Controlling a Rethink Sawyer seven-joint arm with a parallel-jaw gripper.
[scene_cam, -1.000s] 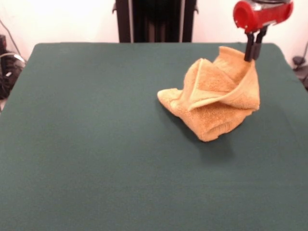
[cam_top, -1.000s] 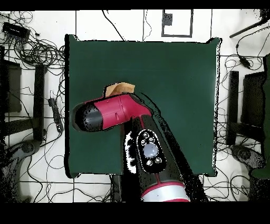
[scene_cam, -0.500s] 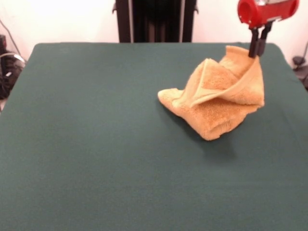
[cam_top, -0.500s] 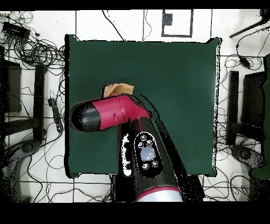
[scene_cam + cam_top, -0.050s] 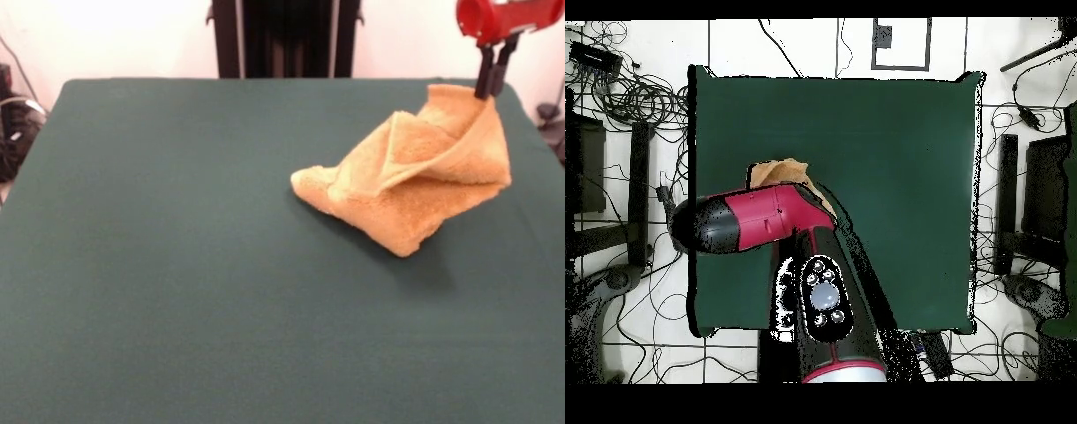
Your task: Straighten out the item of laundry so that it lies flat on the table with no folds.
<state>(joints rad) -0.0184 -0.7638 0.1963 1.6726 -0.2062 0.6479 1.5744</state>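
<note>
Under pincer (image 5: 490, 86), towel (image 5: 415, 190) corner pinched

No legible text, labels, brands or nos. anywhere.

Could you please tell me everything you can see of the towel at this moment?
The towel is a small orange-tan terry cloth, soft and nubby in look. It is crumpled into overlapping folds, not flat. Its upper corner is lifted and pinched by the gripper, whose dark fingers close on the cloth, while the lower part rests on the dark green table, toward the right side in the front view. From overhead the arm hides most of it.
</note>
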